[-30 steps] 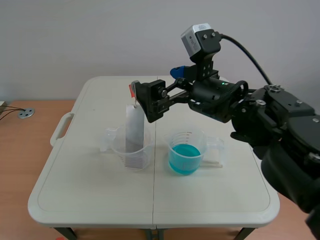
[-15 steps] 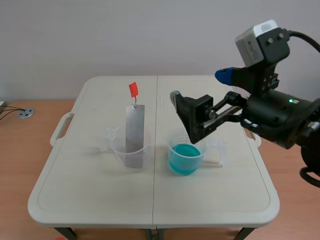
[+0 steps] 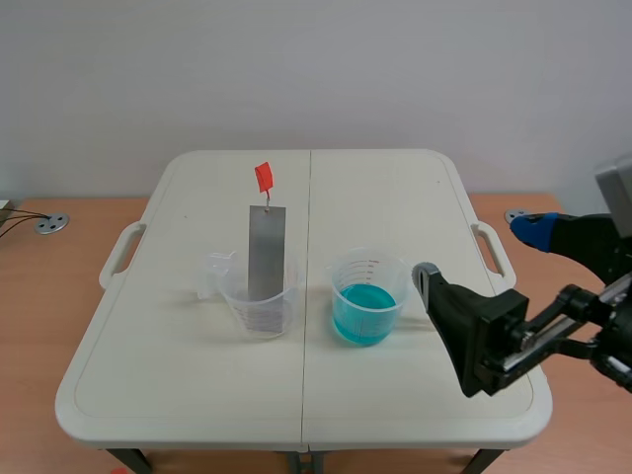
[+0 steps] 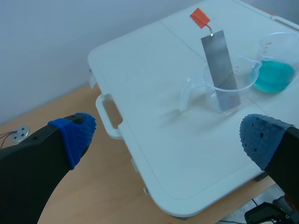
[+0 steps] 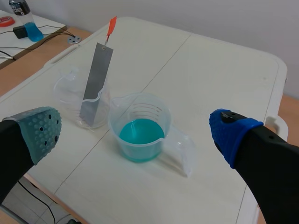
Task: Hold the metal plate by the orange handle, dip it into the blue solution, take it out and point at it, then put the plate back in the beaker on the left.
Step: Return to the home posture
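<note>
My right hand (image 5: 135, 129) was wide open, its two padded fingers spread far apart with nothing between them. In the scene view it hung at the near right corner of the desk (image 3: 178, 375), to the right of the beaker of blue solution (image 3: 365, 294) and clear of it. My left hand (image 4: 168, 137) was also fully open and held nothing. From its wrist camera it was off the left side of the desk, above the wooden tabletop, with the desk's left edge and carrying handle ahead of it.

The metal plate (image 3: 266, 252) stood in the clear beaker on the left (image 3: 259, 304). Its lower end was down inside the beaker, and its upper part rose well above the rim and leaned against it. The orange handle (image 3: 263, 177) stuck up from the plate's top end on a small wire hook, and neither hand touched it.

The two beakers sat side by side near the middle of the desk, close but apart, one on each side of the centre seam. The blue solution (image 3: 363, 312) filled the lower part of the right beaker, whose handle pointed right, toward my right hand. On the wooden tabletop far to the left lay a small round metal disc (image 3: 51, 223) with a cable.
</note>
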